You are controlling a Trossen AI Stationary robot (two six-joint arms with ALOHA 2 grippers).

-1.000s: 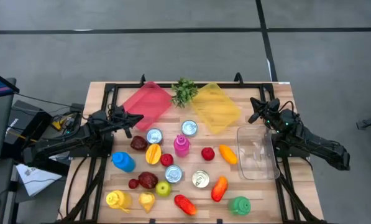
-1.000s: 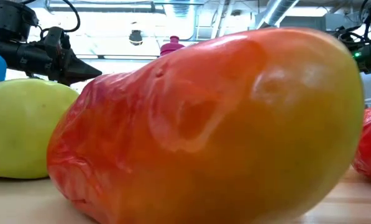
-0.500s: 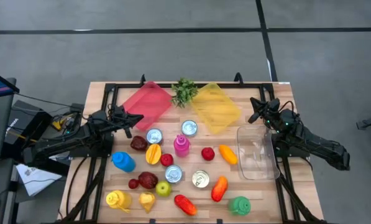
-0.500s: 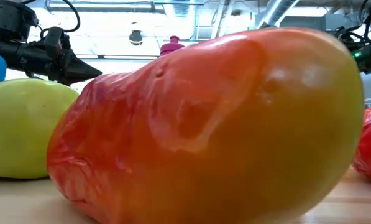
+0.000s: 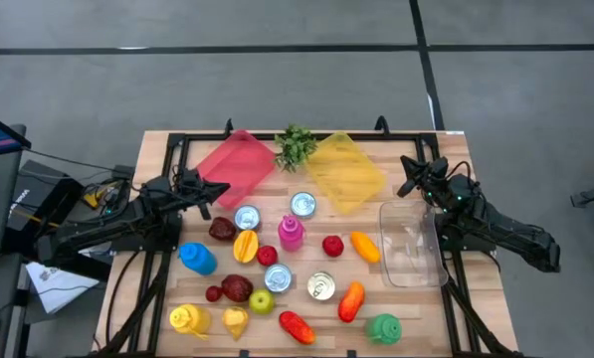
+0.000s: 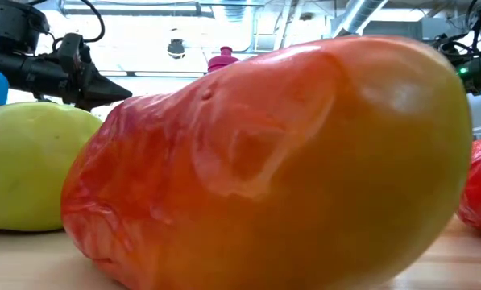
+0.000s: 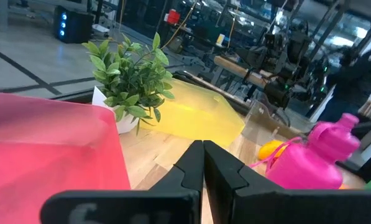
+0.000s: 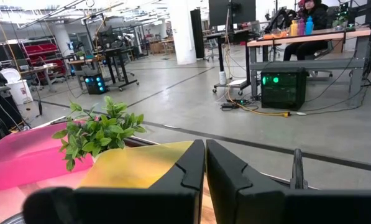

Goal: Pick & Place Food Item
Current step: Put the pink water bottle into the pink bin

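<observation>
Many toy foods lie on the wooden table: a red-orange mango (image 5: 351, 299) that fills the low view (image 6: 264, 161), a green apple (image 5: 262, 300) (image 6: 31, 161), an orange piece (image 5: 366, 247), a red tomato (image 5: 332, 245), a red pepper (image 5: 297, 326). My left gripper (image 5: 220, 191) (image 7: 203, 149) is shut and empty by the pink tray (image 5: 236, 159). My right gripper (image 5: 406, 174) (image 8: 205, 149) is shut and empty near the clear bin (image 5: 412, 245) and yellow tray (image 5: 346, 171).
Cans (image 5: 320, 286), a pink bottle (image 5: 291, 233), blue (image 5: 197, 258), yellow (image 5: 187, 318) and green (image 5: 383, 327) bottles crowd the middle and near side. A small potted plant (image 5: 296, 146) stands between the trays at the far edge. A person sits at a desk far behind (image 8: 309, 18).
</observation>
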